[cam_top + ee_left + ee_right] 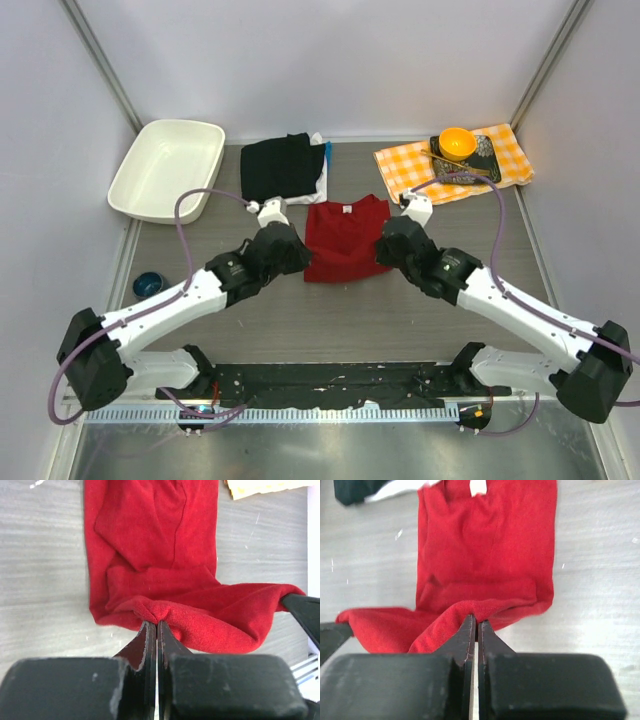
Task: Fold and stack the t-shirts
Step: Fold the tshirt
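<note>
The red t-shirt (345, 238) lies in the middle of the table, its near hem lifted and bunched. My left gripper (157, 624) is shut on the hem's left corner (150, 611). My right gripper (475, 621) is shut on the hem's right corner (485, 607). In the top view the left gripper (290, 255) and right gripper (392, 250) flank the shirt's near end. A folded black t-shirt (280, 168) lies on a folded white one (321, 172) behind the red shirt.
A white tub (167, 167) stands at the back left. An orange-and-white checked cloth (410, 167) at the back right carries an orange bowl (457, 143) on a dark tray (487, 160). A small dark dish (147, 285) sits at the left edge.
</note>
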